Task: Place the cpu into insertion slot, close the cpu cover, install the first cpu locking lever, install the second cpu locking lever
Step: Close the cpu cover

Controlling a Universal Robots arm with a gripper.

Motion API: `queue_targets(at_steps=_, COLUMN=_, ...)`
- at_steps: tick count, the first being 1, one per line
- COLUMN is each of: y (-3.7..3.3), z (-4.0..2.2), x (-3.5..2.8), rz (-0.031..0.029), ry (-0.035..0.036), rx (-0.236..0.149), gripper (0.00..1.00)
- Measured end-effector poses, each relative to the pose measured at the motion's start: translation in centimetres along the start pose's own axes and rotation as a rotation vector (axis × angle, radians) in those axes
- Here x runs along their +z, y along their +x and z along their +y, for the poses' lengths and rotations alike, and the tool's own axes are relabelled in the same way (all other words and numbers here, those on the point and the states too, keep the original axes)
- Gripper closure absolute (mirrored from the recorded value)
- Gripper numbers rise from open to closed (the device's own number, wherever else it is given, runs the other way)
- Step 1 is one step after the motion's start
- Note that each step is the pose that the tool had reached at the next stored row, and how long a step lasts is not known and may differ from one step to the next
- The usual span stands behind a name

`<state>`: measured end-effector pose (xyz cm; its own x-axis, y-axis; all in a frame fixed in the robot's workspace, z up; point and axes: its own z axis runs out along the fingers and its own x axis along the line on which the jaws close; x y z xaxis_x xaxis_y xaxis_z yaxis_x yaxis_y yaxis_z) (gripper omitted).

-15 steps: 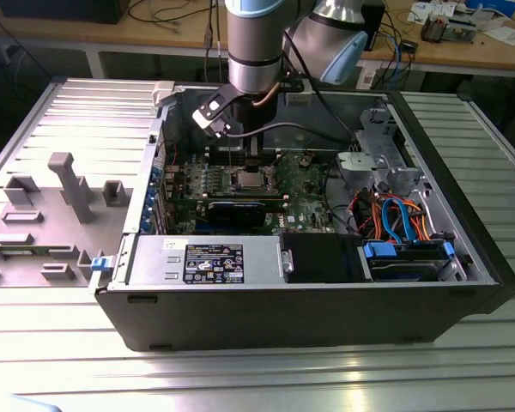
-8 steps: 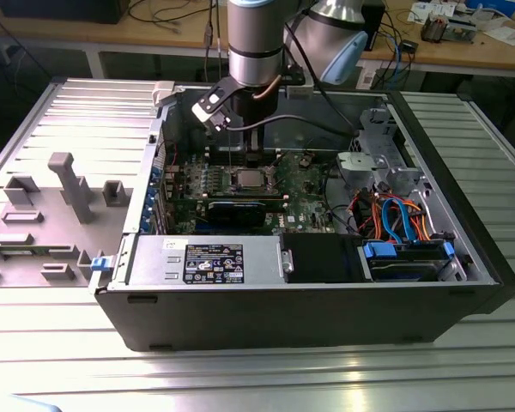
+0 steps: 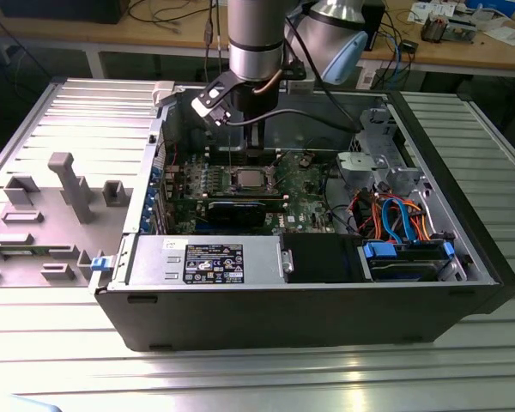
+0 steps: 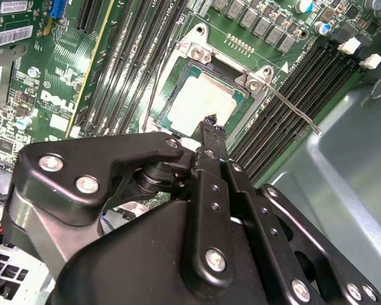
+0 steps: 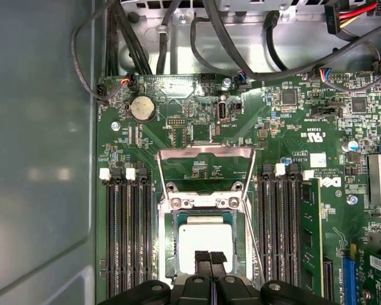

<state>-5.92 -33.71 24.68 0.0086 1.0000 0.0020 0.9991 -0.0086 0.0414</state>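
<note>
Arm (image 3: 253, 43) reaches down into the open computer case (image 3: 283, 318), which lies on the ribbed grey surface (image 3: 240, 378). Pincer (image 3: 256, 157) hangs right over the socket area of the green motherboard (image 5: 292, 140). Pincer fingers are pressed together in both wrist views (image 5: 209, 264) (image 4: 209, 122), with nothing clamped between them. The tips sit over the edge of the cpu (image 5: 205, 236); contact or a small gap, cannot tell. The cpu is seated flat in the insertion slot (image 5: 203, 203), silver top up, also seen in the second wrist view (image 4: 197, 98) and in the exterior view (image 3: 247, 178). The cpu cover (image 5: 206, 151) looks swung up on its hinge, not down on the chip: a thin metal frame with green board visible through its window. One locking lever (image 4: 295, 111) sticks out to the side of the slot, unlatched, crossing the black memory slots (image 5: 124, 235). A round coin battery (image 5: 141, 108) sits on the board beyond the cover, with black cables (image 5: 241, 38) looping past it. In the exterior view a labelled grey power supply (image 3: 206, 260) sits in the near side of the case. Blue and orange cables (image 3: 395, 215) are bundled toward the exterior view's right. A grey plastic moulded part (image 3: 69, 193) lies on the surface at the exterior view's left, apart from the case.
</note>
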Motion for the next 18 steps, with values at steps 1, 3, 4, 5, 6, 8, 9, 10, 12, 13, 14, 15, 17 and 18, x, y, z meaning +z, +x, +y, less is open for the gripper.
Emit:
queue_targets(at_steps=1, y=0.0, z=0.0, x=-0.05, rz=0.0, ry=0.0, rx=0.0, gripper=0.89)
queue_targets(at_steps=3, y=0.0, z=0.01, x=-0.25, rz=0.0001, ry=-0.0001, rx=0.0, gripper=0.89)
queue_targets(at_steps=4, y=0.0, z=0.01, x=-0.33, rz=0.0, ry=0.0, rx=0.0, gripper=0.89)
queue_targets(at_steps=5, y=0.0, z=0.02, x=-0.41, rz=0.0, ry=0.0, rx=0.0, gripper=0.89)
queue_targets(at_steps=6, y=0.0, z=0.02, x=-0.45, rz=0.0001, ry=0.0, rx=0.0, gripper=0.89)
queue_targets(at_steps=8, y=0.0, z=0.02, x=-0.57, rz=0.0, ry=0.0, rx=0.0, gripper=0.89)
queue_targets(at_steps=9, y=0.0, z=0.03, x=-0.66, rz=0.0, ry=0.0, rx=0.0, gripper=0.89)
queue_targets(at_steps=10, y=0.0, z=0.03, x=-0.76, rz=0.0, ry=0.0, rx=0.0, gripper=0.89)
queue_targets(at_steps=12, y=0.0, z=0.04, x=-0.93, rz=0.0, ry=0.0, rx=0.0, gripper=0.89)
queue_targets(at_steps=13, y=0.0, z=0.05, x=-1.09, rz=0.0001, ry=0.0, rx=0.0, gripper=0.89)
queue_targets(at_steps=14, y=0.0, z=0.05, x=-1.25, rz=0.0001, ry=0.0, rx=0.0, gripper=0.89)
queue_targets(at_steps=15, y=0.0, z=0.06, x=-1.38, rz=0.0001, ry=0.0, rx=0.0, gripper=0.89)
queue_targets(at_steps=17, y=0.0, z=0.06, x=-1.49, rz=0.0, ry=0.0, rx=0.0, gripper=0.89)
queue_targets(at_steps=18, y=0.0, z=0.07, x=-1.61, rz=0.0, ry=0.0, rx=0.0, gripper=0.89)
